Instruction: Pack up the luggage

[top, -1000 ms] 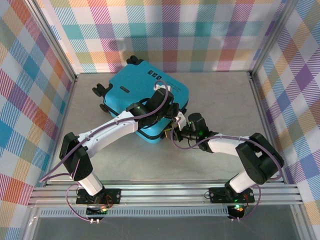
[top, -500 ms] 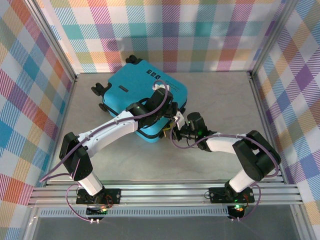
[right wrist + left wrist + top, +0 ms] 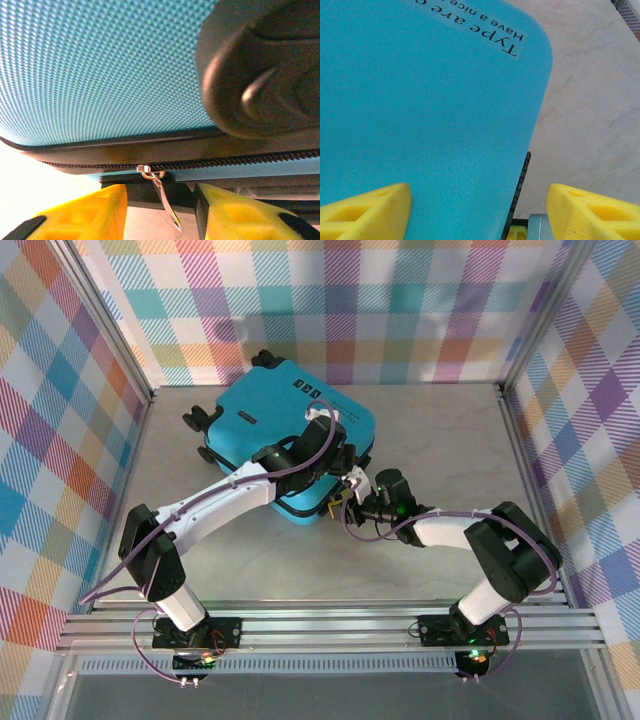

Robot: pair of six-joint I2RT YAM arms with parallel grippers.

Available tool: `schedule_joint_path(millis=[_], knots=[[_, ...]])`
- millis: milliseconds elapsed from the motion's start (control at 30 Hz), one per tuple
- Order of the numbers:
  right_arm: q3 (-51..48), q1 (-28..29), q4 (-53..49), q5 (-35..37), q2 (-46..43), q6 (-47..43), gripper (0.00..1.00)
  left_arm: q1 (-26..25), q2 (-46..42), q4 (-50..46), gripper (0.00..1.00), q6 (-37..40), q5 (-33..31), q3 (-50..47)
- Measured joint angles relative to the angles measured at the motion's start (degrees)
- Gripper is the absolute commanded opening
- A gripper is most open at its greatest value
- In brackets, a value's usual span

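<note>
Slightly left of centre on the surface (image 3: 450,440): the luggage (image 3: 270,425), lying flat and closed, turquoise shell up, black wheels (image 3: 200,422) toward the left wall. Set askew, corners pointing at the walls. Plenty of bare surface to its right and in front. Narrower room behind it and on the left, close to the plaid walls (image 3: 350,310).

Over the near right corner of the shell: the left tool (image 3: 340,462), spread wide and clamping nothing. Seen from its wrist, one yellow finger (image 3: 365,207) above the shell, the other (image 3: 590,210) out past the rounded edge, above bare surface. A printed label (image 3: 485,25) near that same edge.

Low against the luggage's near side, just beside the left one: the right tool (image 3: 348,500), partly open. Seen from its wrist, level with the black zipper edge (image 3: 225,162) under the shell's rim, with the metal zipper pull (image 3: 162,195) hanging in the gap between the yellow fingers (image 3: 80,215). Cannot tell whether either finger touches the pull.
</note>
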Motion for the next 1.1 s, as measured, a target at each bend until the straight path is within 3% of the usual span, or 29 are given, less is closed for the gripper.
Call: schedule_joint_path(millis=[133, 233, 600, 800, 1100], knots=[[0.37, -0.09, -0.46, 0.31, 0.42, -0.72, 0.10, 0.00, -0.24, 0.37, 0.71, 0.00, 0.00, -0.44], [0.61, 0.00, -0.63, 0.98, 0.63, -0.42, 0.00, 0.00, -0.57, 1.20, 0.71, -0.20, -0.02, -1.14], [6.51, -0.15, -12.44, 8.79, -0.50, 0.15, 0.00, 0.39, -1.53, 4.68, 0.70, -1.77, -1.09, -3.69], [11.17, -7.34, -17.68, 14.36, 0.72, 1.62, 0.00, 1.09, -2.75, 6.82, 0.69, -2.60, -0.66, -5.62], [24.24, -15.78, -25.22, 13.60, 9.73, 2.56, 0.00, 1.29, -3.50, 8.55, 0.68, -2.99, -0.33, -7.04]])
